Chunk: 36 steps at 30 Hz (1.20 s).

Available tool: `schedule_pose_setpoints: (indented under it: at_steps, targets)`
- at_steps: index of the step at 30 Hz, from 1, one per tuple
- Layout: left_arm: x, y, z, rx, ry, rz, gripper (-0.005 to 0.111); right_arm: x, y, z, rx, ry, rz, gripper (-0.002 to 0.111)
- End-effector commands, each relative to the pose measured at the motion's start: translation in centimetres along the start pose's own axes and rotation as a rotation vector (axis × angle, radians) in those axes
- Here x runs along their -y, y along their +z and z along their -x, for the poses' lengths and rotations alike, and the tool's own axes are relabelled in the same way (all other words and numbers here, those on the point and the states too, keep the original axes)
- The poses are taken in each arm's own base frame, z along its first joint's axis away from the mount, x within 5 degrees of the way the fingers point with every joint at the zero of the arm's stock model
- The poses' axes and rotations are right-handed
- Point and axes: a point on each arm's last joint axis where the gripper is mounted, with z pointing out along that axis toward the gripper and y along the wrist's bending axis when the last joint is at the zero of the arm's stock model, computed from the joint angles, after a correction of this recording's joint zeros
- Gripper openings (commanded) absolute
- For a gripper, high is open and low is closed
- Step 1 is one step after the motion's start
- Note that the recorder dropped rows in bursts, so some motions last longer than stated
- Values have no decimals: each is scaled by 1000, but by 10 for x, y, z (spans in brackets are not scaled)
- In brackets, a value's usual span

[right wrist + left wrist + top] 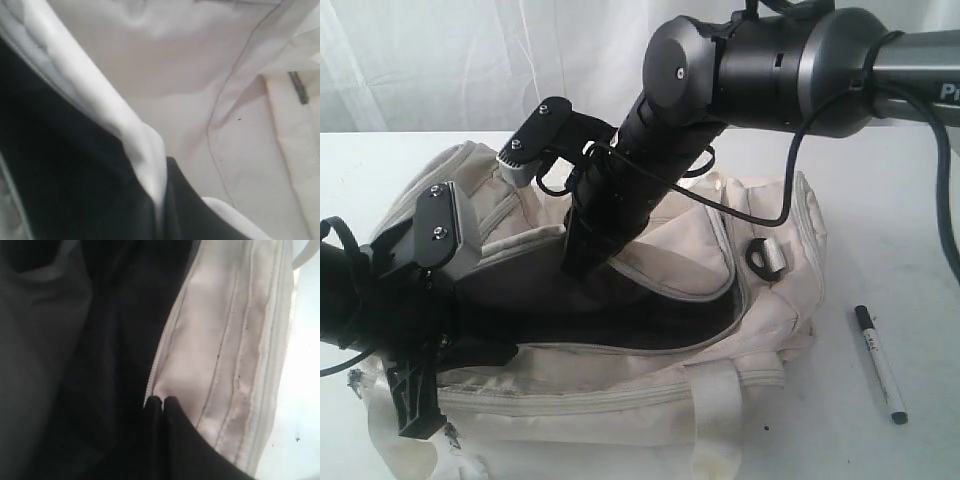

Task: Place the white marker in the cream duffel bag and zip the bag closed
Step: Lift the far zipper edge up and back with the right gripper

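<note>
The cream duffel bag [760, 240] lies across the table with its top open and its dark lining showing. On the table to the right of the bag lies the white marker [880, 365], black cap away from me. My left gripper [505, 352] is at the near left rim of the opening; in the left wrist view it [162, 400] is shut on the bag's edge beside the pale zipper [162, 347]. My right gripper [575, 270] reaches down to the far rim. There it [160, 200] is shut on a fold of cream fabric [150, 150].
A black buckle with a grey tab [765, 257] sits on the bag's right top. A webbing handle [720, 420] hangs over the near side. The right arm [770, 60] and its cable cross above the bag. The white table [910, 220] runs to the right, with a curtain behind.
</note>
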Motion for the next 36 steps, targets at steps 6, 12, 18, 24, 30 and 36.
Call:
schedule_pose_setpoints:
  at_steps: [6,12,18,24,30,36]
  targets:
    - [1,0,-1,2,-15,-15,0,35,-12,-2,111,55,-162,0]
    - [1,0,-1,2,-15,-15,0,54,-20,-6,145,100,-215,0]
    - [1,0,-1,2,-16,-12,0,72,-38,5,233,109,-295,0]
    - [1,0,-1,2,-16,-10,0,80,-49,17,328,91,-378,0]
    - [1,0,-1,2,-16,-8,0,98,-55,17,410,92,-490,0]
    - [1,0,-1,2,-16,-8,0,118,-65,11,481,115,-596,0]
